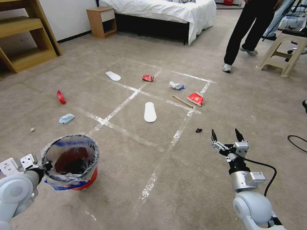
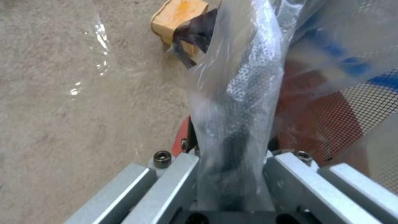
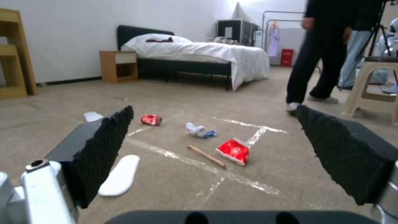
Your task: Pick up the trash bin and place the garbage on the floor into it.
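High head view; low, forward right-wrist view.

The trash bin (image 1: pixel 72 163) is showing red under a clear liner (image 2: pixel 244 77) printed in blue. The floor (image 1: pixel 198 191) is lying beige, crossed by a grid of shiny clear tape strips (image 1: pixel 123 105). On it, two slippers (image 1: pixel 150 111) are showing white, a crushed can (image 1: pixel 147 77) red, a wrapper (image 1: pixel 195 98) red with a white edge, another wrapper (image 1: pixel 61 96) plain red, a tissue (image 1: pixel 66 118) pale blue, a stick (image 1: pixel 183 101) light brown. The right claw (image 1: pixel 226 136) is wearing black textured pads (image 3: pixel 105 149) on silver metal; the left claw (image 1: pixel 38 164) is showing silver-grey.
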Available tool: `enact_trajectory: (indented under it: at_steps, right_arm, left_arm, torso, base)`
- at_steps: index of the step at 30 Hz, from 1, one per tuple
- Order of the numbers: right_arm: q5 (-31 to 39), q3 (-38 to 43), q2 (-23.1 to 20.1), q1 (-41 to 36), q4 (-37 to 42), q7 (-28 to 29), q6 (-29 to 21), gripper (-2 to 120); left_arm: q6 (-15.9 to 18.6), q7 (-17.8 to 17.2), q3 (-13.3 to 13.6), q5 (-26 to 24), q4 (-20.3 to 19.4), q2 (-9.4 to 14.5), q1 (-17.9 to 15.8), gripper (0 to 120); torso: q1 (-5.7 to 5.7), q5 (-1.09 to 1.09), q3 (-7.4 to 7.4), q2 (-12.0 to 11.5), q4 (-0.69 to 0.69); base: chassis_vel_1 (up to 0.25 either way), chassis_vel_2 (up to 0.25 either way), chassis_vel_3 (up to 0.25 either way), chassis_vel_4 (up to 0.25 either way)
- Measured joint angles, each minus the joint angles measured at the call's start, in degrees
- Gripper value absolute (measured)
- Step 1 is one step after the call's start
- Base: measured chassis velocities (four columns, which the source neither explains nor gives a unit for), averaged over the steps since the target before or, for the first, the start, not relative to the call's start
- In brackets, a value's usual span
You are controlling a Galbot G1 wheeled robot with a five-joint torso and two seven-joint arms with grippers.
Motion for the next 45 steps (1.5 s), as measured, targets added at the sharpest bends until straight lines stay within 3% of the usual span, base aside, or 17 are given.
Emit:
enact_trajectory:
  at_steps: [45]
  right_arm:
    - [0.6,-1.8,-1.0,1.1,-1.1,-1.0,0.5,100]
  left_arm:
    - [-0.2,0.0,0.6,0.4,0.7,0.3,-0.6,1]
  torso:
    - [0.00,0.00,0.00,0.0,0.00]
  base:
    - [-0.082,0.085,0.080,-0.079]
